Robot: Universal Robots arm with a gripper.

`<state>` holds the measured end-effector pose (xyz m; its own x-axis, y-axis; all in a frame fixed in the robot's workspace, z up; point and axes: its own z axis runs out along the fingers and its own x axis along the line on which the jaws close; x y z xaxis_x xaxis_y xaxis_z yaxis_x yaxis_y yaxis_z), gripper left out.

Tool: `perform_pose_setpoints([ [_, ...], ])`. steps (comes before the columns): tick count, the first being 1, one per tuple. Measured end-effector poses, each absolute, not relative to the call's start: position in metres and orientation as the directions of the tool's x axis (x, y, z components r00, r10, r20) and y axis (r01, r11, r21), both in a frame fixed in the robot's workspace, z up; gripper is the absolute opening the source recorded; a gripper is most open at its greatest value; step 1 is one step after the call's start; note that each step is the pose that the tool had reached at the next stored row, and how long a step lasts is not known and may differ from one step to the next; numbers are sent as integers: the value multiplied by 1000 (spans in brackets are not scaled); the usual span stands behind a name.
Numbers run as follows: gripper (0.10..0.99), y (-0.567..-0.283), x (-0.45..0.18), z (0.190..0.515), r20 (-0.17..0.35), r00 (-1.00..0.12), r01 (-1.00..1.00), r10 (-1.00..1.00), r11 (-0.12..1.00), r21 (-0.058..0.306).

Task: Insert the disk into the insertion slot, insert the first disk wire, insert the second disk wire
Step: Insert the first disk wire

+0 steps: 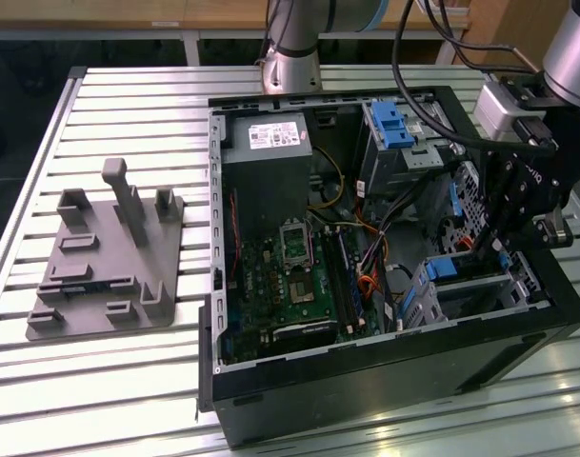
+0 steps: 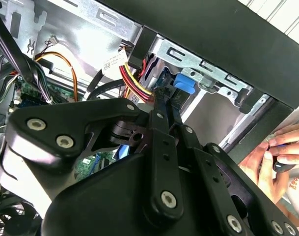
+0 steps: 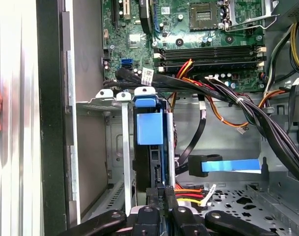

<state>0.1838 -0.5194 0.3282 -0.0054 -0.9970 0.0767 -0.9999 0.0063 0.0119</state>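
While computer case (image 1: 385,381) lies on slatted table (image 1: 128,381), pincer (image 3: 162,192) pinched narrow on disk wire (image 3: 191,191) at disk (image 3: 149,129).

Insertion slot (image 3: 115,145): grey sheet metal. Disk (image 3: 149,129) carrier: smooth blue plastic.

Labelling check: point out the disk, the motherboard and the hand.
disk (image 3: 149,129): first wrist view, blue carrier face.
motherboard (image 1: 270,278): exterior view, green board surface.
hand (image 2: 257,164): second wrist view, skin beside the fingers.
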Motion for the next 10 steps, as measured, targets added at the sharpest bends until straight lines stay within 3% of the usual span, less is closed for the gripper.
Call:
perform_pose_setpoints([
  [5,298,-519,183,330,77,-5,-1000,-997,6,12],
  [6,361,-519,183,331,76,-5,-1000,-997,6,12],
  [10,361,-519,183,347,76,-5,-1000,-997,6,11],
])
